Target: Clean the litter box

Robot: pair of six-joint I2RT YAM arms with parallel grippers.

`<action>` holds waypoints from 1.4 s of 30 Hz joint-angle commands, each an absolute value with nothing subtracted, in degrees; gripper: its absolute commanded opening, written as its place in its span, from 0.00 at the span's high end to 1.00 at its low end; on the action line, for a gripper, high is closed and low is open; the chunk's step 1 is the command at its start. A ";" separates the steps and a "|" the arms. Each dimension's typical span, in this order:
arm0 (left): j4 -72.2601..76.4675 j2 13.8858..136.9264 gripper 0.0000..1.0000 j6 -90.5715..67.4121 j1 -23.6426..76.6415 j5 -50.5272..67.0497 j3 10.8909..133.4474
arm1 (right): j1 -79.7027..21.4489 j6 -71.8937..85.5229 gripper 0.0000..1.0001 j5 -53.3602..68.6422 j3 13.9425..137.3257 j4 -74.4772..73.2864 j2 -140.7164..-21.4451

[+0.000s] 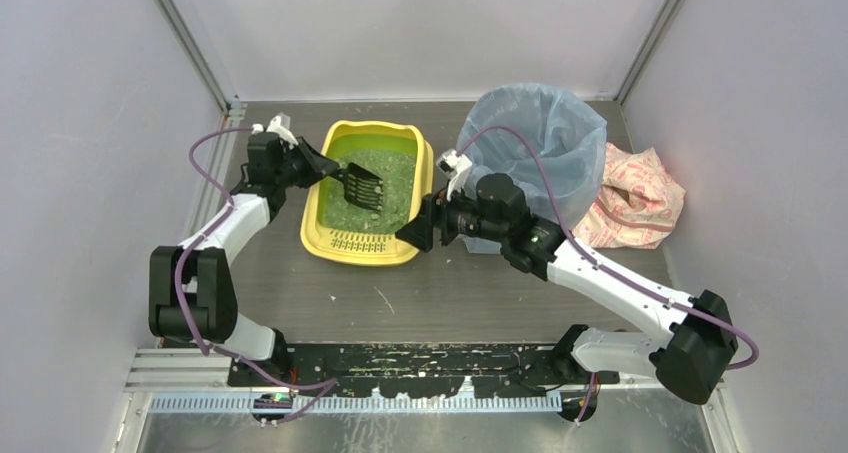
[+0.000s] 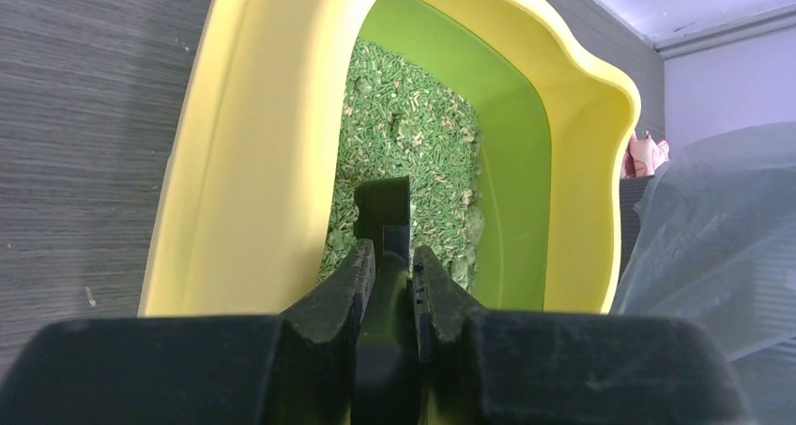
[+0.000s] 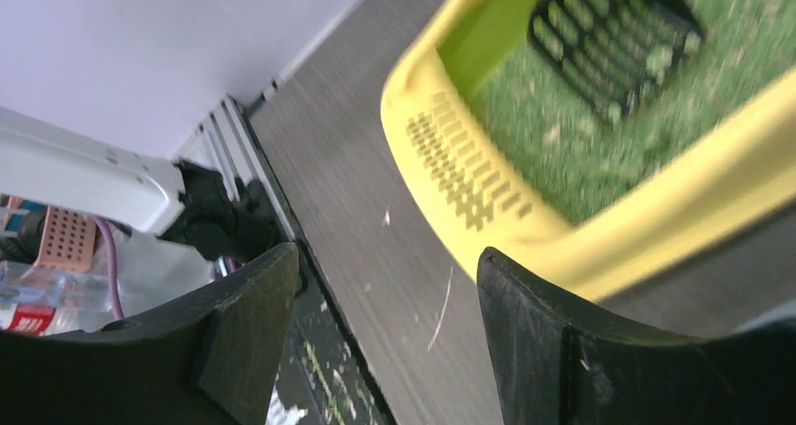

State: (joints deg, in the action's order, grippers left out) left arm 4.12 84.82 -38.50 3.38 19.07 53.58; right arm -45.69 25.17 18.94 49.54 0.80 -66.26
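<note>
The yellow litter box [image 1: 318,207] sits at mid-table with green litter [image 1: 400,178] inside and a slotted grate [image 1: 357,242] at its near end. My left gripper [image 1: 325,166] is shut on the handle of the black slotted scoop [image 1: 364,186], whose head rests over the litter. In the left wrist view the gripper [image 2: 392,261] clamps the scoop handle [image 2: 383,209] above the litter [image 2: 404,134]. My right gripper [image 1: 415,235] is open and empty just off the box's near right corner. In the right wrist view the gripper [image 3: 387,265] frames bare table, with the box [image 3: 413,97] and scoop [image 3: 610,36] beyond.
A tall blue translucent bag [image 1: 545,138] stands right of the box, close behind my right wrist. A printed paper bag [image 1: 635,198] lies at the far right. Grey walls enclose the table on three sides. Litter crumbs dot the front rail [image 1: 400,378].
</note>
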 commanded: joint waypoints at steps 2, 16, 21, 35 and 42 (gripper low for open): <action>6.22 83.90 1.00 -37.68 3.63 20.38 58.87 | -45.73 17.58 0.25 17.35 64.94 1.23 -70.12; 5.85 82.32 1.00 -40.72 3.66 25.30 59.19 | -26.99 39.60 0.27 47.21 128.67 -1.73 -113.53; 7.35 78.72 1.00 -45.08 3.61 25.81 57.16 | -20.62 44.26 0.28 42.91 127.90 4.23 -110.92; 4.47 68.91 1.00 -55.10 -3.94 31.56 54.44 | -12.11 43.25 0.31 40.22 95.61 1.72 -89.62; -6.89 70.62 1.00 -43.75 -4.17 29.61 57.61 | -12.34 43.54 0.32 40.27 89.16 0.62 -85.23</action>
